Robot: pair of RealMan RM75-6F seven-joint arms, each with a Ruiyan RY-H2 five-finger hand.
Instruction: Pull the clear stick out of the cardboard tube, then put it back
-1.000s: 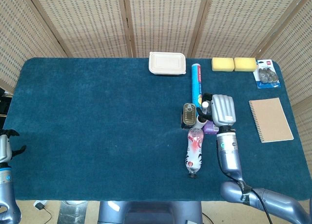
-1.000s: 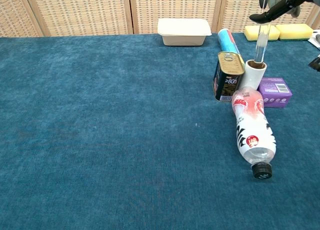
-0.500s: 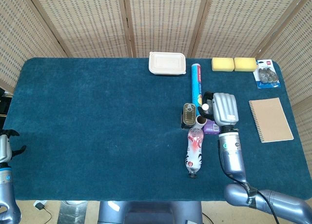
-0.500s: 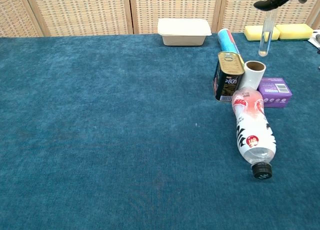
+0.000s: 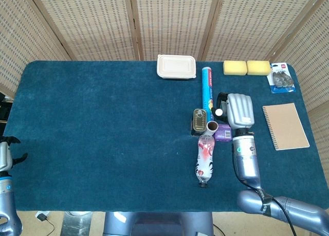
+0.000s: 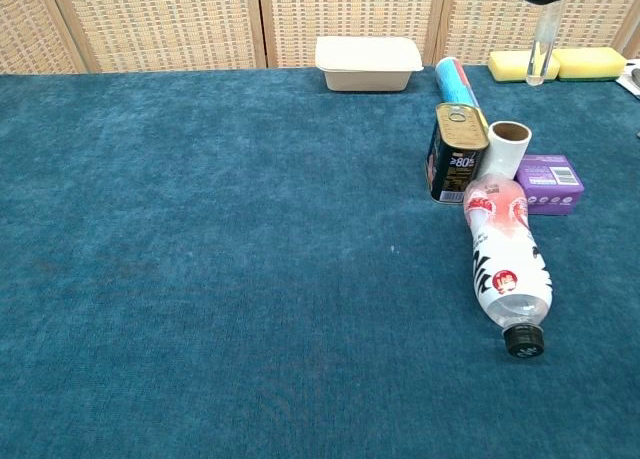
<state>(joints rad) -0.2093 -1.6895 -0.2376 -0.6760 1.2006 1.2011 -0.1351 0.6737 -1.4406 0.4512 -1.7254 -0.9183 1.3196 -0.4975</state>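
My right hand point(image 5: 239, 111) held the clear stick point(image 6: 545, 47) pinched upright in the air, above and clear of the cardboard tube point(image 6: 508, 145) standing on the bench point(image 5: 103, 123). My left hand point(image 5: 6, 152) hung at the bench's edge, fingers apart.

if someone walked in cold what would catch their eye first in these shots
Probably the right hand raised above the table's right side, pinching the clear stick upright, fully clear of the cardboard tube. Below it sits a tight cluster: the tube standing open-topped between a tin can and a purple box, with a plastic bottle lying on its side in front.
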